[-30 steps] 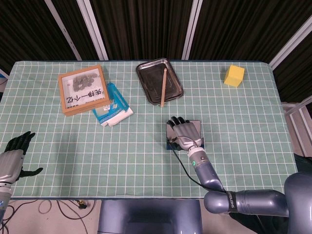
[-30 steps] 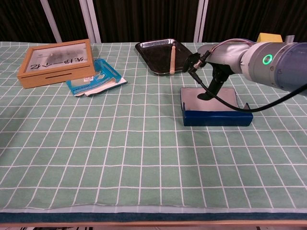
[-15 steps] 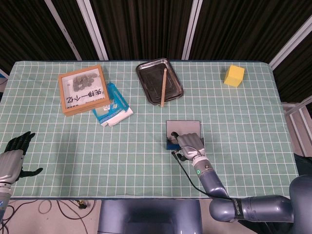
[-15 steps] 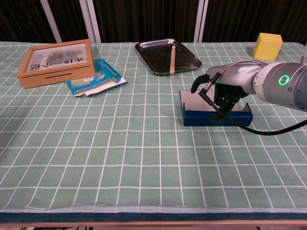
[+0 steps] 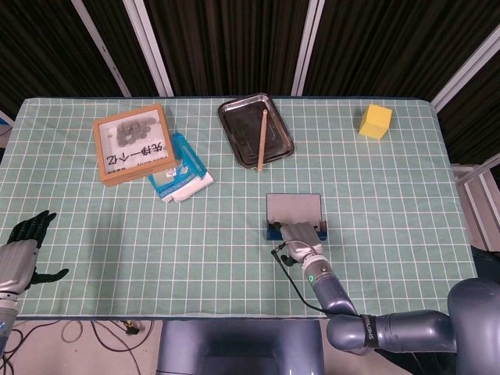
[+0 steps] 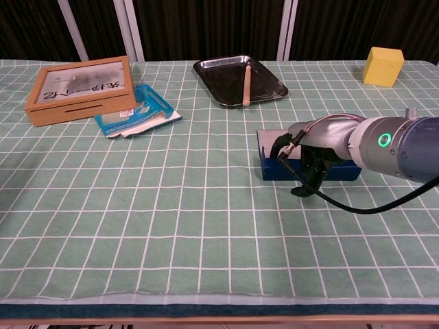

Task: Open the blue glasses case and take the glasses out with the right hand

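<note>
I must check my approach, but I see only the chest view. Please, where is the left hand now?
Observer: The left hand is at the near left edge of the table, fingers apart, holding nothing.
Operator: In my view the arm covers the blue glasses case. Is something lying on its top?
Observer: In the head view the grey top of the blue glasses case is bare; the right hand is at its near edge, not on top.
Operator: Is the lid already open?
Observer: No gap shows from above and no glasses are visible, so it looks closed.
</note>
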Robot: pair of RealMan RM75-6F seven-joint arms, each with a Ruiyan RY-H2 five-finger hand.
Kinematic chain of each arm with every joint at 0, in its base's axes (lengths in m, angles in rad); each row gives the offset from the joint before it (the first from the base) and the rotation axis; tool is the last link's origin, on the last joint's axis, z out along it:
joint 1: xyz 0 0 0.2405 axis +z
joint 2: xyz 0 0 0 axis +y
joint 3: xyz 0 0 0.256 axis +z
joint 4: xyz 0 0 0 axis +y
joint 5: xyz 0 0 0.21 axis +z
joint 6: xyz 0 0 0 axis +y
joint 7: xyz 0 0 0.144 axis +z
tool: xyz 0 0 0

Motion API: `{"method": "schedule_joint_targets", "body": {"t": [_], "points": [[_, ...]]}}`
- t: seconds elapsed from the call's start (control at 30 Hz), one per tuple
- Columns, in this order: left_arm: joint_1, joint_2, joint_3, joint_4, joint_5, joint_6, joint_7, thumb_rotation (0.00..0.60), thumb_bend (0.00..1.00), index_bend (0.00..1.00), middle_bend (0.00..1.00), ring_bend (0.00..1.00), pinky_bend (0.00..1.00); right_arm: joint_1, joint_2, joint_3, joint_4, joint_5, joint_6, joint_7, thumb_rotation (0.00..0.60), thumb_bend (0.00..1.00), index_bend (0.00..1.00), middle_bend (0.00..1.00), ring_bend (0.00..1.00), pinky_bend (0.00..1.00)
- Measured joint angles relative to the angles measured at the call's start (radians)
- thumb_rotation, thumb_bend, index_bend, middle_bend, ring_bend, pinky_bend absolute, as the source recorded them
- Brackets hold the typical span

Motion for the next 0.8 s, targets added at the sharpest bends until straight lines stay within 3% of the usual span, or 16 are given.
{"method": "schedule_joint_targets", "body": {"t": [0.47, 0.63, 0.8], "points": [[0.004, -0.002, 0.002, -0.005, 0.006, 0.009, 0.003, 0.6, 0.07, 0.0, 0.0, 0.0, 0.0, -0.001, 0.042, -0.047, -0.156, -0.027, 0.044, -0.043, 0.6, 0.4, 0.4, 0.94, 0.99, 1.0], [0.004, -0.002, 0.001, -0.006, 0.007, 0.011, 0.002, 0.6, 0.07, 0.0, 0.0, 0.0, 0.0, 0.007, 0.075, -0.069, -0.203, 0.025, 0.071, -0.087, 0.6, 0.4, 0.49, 0.95, 0.99, 1.0], [0.005, -0.002, 0.001, -0.005, 0.007, 0.012, 0.002, 0.6, 0.07, 0.0, 0.0, 0.0, 0.0, 0.016, 0.104, -0.089, -0.239, 0.092, 0.104, -0.13, 0.6, 0.39, 0.49, 0.95, 0.99, 1.0]]}}
